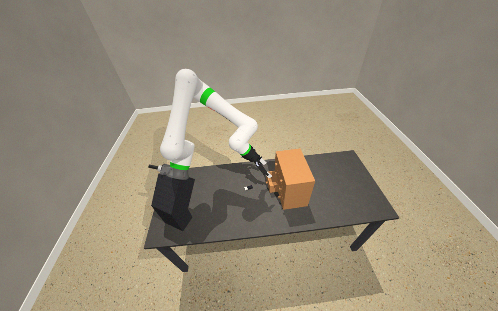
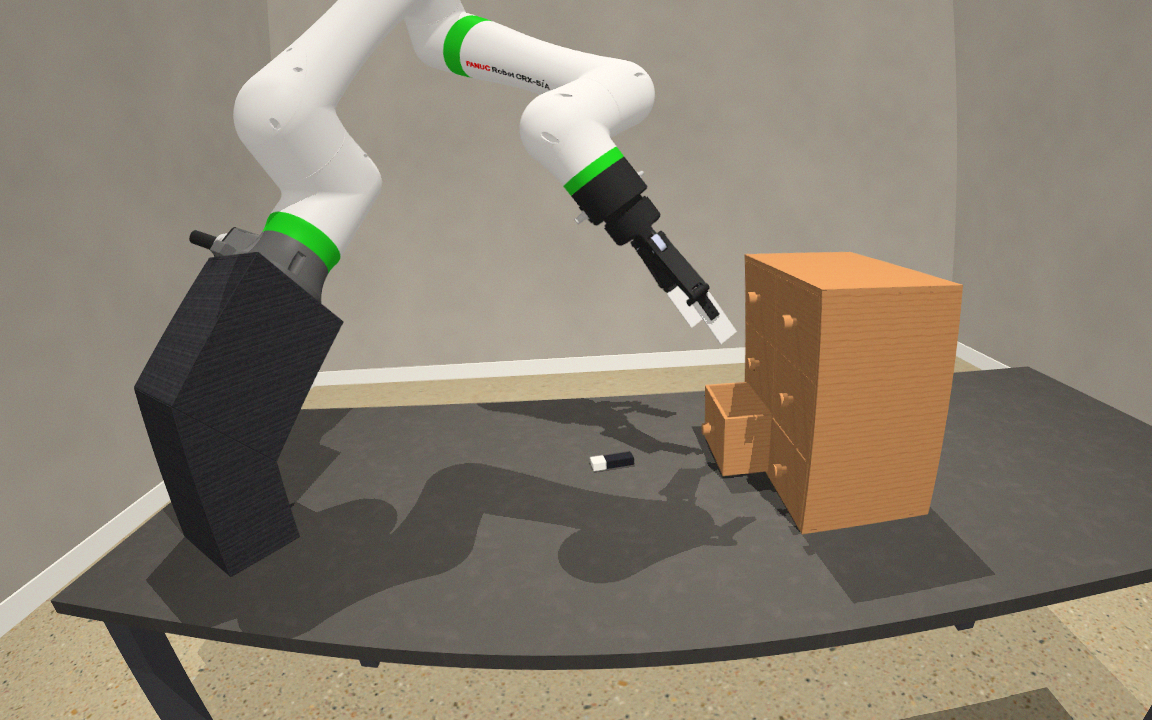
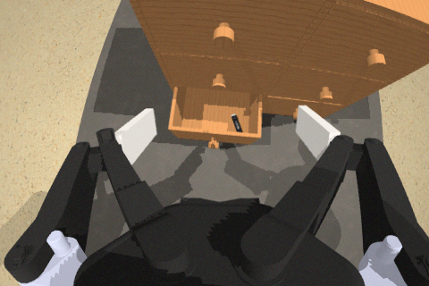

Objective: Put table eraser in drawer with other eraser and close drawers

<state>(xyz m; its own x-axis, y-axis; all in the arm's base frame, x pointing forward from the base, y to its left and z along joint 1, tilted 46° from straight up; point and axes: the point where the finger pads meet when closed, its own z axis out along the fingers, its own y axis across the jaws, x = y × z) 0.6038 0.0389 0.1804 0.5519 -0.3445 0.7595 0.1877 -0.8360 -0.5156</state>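
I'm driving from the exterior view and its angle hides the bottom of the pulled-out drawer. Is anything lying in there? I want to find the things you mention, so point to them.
Observer: Yes. In the wrist view, a small dark item with a pale end (image 3: pixel 237 123) lies in the open drawer (image 1: pixel 272 188) (image 2: pixel 741 447) (image 3: pixel 201 133), near its front panel.
Operator: From my side the fingers nearly overlap. How does the gripper (image 1: pixel 266 168) (image 2: pixel 709 325) (image 3: pixel 224 120) stand?
Observer: Open wide; the wrist view shows its two pale pads well apart, with nothing gripped between them.
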